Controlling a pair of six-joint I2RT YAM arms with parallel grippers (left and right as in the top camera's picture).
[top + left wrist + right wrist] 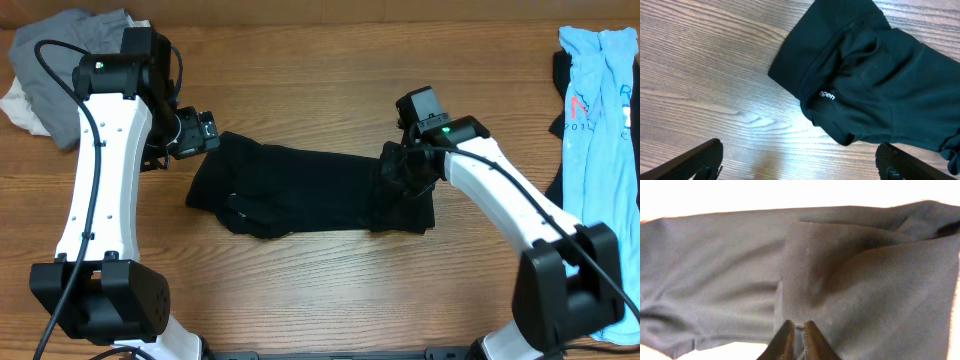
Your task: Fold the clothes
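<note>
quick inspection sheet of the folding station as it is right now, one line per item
surface: wooden table, bare wood showing around the clothes
job's things: black T-shirt lying crumpled mid-table; grey and white pile at the far left corner; light-blue shirt with red print at the right edge
clutter: nothing seen
grippers: left gripper open beside the T-shirt's left end, holding nothing; right gripper shut on a fold of the black T-shirt
cables: black cables run along both arms
surroundings: nothing seen beyond the table
</note>
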